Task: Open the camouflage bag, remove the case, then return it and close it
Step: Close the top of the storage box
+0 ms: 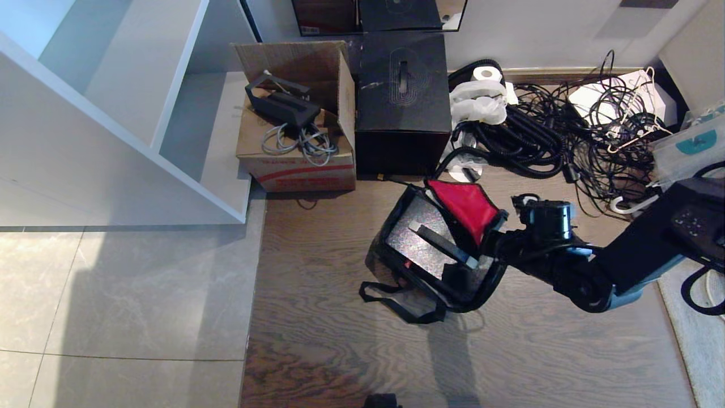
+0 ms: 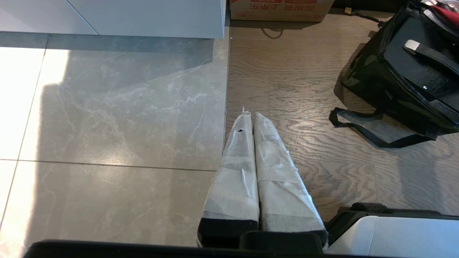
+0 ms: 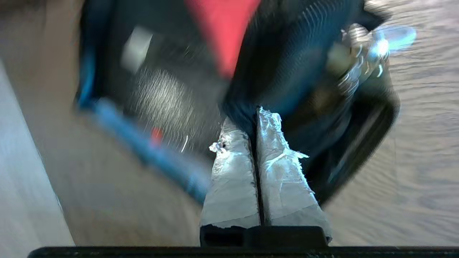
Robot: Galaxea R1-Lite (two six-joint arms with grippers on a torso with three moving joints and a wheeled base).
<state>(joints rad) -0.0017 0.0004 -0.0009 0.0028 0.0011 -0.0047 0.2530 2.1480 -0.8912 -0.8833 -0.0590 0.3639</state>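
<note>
The camouflage bag (image 1: 396, 283) lies open on the wooden floor, its flap (image 1: 467, 207) tilted up with a red inner side showing. Inside lies the case (image 1: 422, 241), flat and black with a speckled sheen, a dark handle (image 1: 444, 245) with pale ends and a small red latch (image 1: 406, 264). My right gripper (image 1: 491, 241) is at the flap's near edge, shut on the dark fabric (image 3: 272, 71) there; its taped fingertips (image 3: 267, 122) press together. The parked left gripper (image 2: 249, 114) is shut and empty over the floor, left of the bag (image 2: 369, 82).
Behind the bag stand a black cube box (image 1: 402, 96) and an open cardboard box (image 1: 294, 141) with cables in it. A tangle of black cables (image 1: 566, 136) fills the back right. A white shelf unit (image 1: 141, 113) is at the left, with a tiled floor (image 1: 113, 294) below it.
</note>
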